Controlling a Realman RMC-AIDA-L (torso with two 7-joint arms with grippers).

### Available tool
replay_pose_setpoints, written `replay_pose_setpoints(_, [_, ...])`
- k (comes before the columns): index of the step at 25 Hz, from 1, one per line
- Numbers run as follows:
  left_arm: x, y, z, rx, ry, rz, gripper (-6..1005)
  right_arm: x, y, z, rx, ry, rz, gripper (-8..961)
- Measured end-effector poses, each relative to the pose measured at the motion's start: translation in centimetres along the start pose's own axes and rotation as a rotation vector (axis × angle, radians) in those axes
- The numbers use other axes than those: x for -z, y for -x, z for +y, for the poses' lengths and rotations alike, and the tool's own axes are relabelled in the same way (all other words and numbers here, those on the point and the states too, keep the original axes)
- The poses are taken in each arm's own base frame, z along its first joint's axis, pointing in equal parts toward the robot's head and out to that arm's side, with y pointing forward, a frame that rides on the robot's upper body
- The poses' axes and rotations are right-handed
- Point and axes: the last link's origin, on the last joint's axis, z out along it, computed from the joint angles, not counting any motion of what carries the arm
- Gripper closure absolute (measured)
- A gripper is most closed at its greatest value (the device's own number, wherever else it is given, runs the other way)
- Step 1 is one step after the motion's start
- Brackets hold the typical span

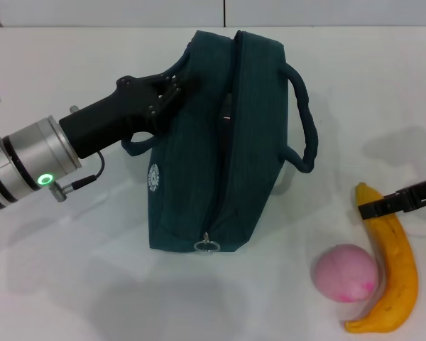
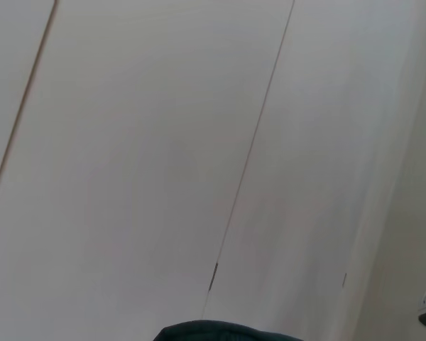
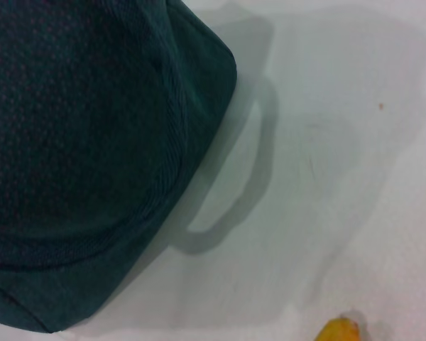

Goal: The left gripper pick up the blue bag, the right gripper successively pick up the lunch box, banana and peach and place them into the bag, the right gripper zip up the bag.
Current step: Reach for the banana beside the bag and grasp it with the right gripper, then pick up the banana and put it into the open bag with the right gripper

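Observation:
The blue bag (image 1: 220, 156) stands on the white table, its zip seam running along the top, with a metal pull ring (image 1: 206, 246) at the near end. My left gripper (image 1: 172, 89) is shut on the bag's far left top edge by the handle. The yellow banana (image 1: 396, 273) lies to the right of the bag, and the pink peach (image 1: 346, 273) sits just left of it. My right gripper (image 1: 401, 201) reaches in from the right edge, over the banana's stem end. The right wrist view shows the bag (image 3: 78, 142) and the banana's tip (image 3: 337, 331). The lunch box is out of view.
The bag's right handle (image 1: 305, 117) loops out toward the banana. The white table (image 1: 71, 270) stretches in front and to the left of the bag. The left wrist view shows a pale panelled wall and a sliver of the bag (image 2: 220, 332).

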Motion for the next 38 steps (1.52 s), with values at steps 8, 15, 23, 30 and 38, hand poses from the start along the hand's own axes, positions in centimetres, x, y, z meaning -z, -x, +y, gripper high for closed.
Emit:
replay_pose_setpoints(8, [0.0,0.1,0.0,-0.006,-0.004,-0.001,937,-0.5,0.4,0.4,0.024,-0.016,0.025,360])
replay_pose_setpoints(15, [0.0,0.1,0.0,-0.01,-0.007,0.002,935,-0.6,0.6,0.4,0.032,-0.023,0.026,405])
replay_pose_setpoints(23, [0.0,0.1,0.0,-0.01,-0.009,0.002,932,-0.3,0.8,0.0,0.036,-0.049,0.022,452])
replay_pose_setpoints(30, [0.0,0.1,0.1,-0.008,0.0,0.009,929,1.6,1.2,-1.7,0.01,-0.083,-0.079,468])
replay_pose_setpoints(38, [0.2,0.0,0.6,-0.033,0.02,0.034,926,4.2,1.1,-3.1,0.019,-0.044,-0.297,480])
